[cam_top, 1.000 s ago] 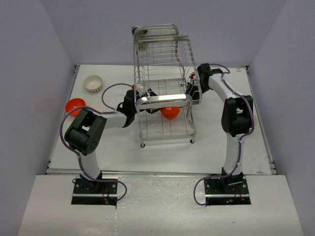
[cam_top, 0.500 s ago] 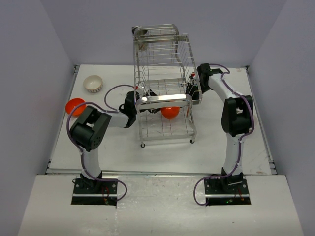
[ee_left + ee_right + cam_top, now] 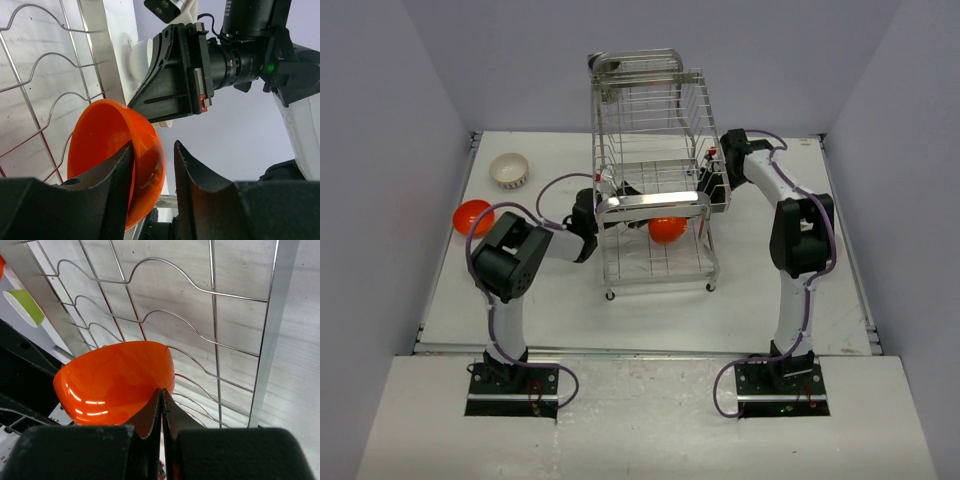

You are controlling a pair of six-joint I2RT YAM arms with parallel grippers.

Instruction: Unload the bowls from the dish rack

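Top view: white table (image 3: pixel 770 295), grey walls (image 3: pixel 520 60); dish rack (image 3: pixel 655 190) mid-table, orange bowl (image 3: pixel 666 229) on its lower tier, second orange bowl (image 3: pixel 473 215) and ribbed white bowl (image 3: pixel 508 170) out left. Elbow of left arm (image 3: pixel 510 262) is closer to the rack than a second ago. Left wrist: left gripper (image 3: pixel 154 145) jaws apart, straddling the racked bowl's rim, seemingly not yet pinching. Right wrist: right gripper (image 3: pixel 161 392) clenched empty, tips at that bowl's wall.

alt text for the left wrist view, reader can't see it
The left gripper straddles the rim of an orange bowl, jaws apart on either side of it. Chrome wires of the dish rack fill the left, and the right arm's black wrist sits behind the bowl.
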